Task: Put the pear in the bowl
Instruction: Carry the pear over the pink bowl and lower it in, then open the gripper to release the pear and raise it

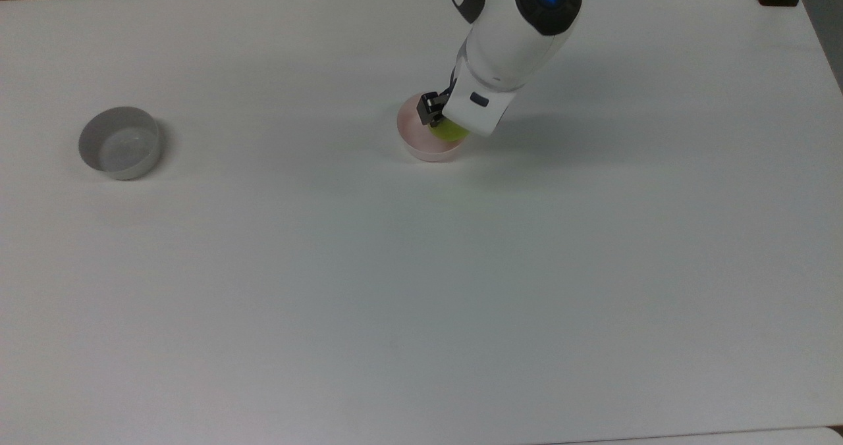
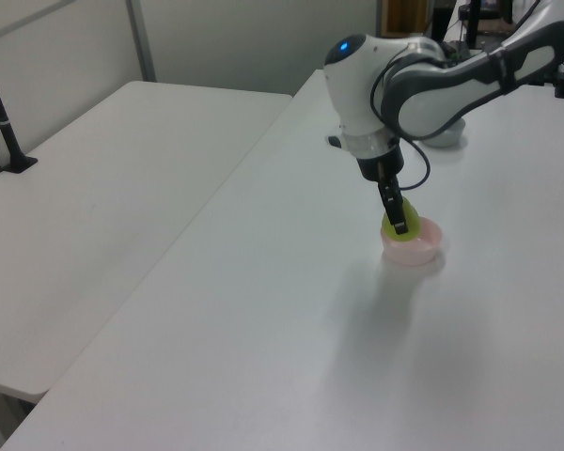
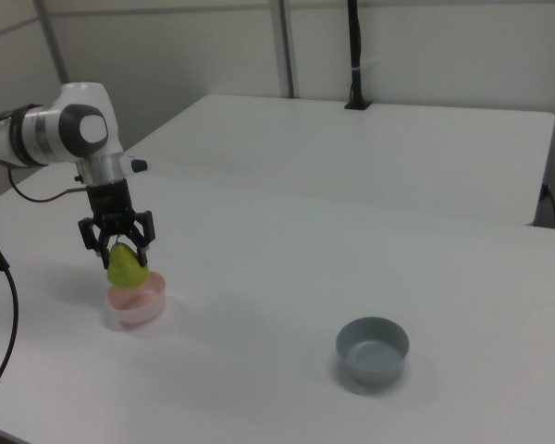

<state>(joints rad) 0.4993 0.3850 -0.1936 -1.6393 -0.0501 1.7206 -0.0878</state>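
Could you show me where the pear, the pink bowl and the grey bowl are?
pear (image 3: 126,269): right view, on its rounded yellow-green body.
pink bowl (image 3: 141,307): right view, on its outer wall.
grey bowl (image 1: 119,143): top view, on its inside floor.

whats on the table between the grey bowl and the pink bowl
Nothing: in the top view, bare white table runs from the grey bowl to the pink bowl.
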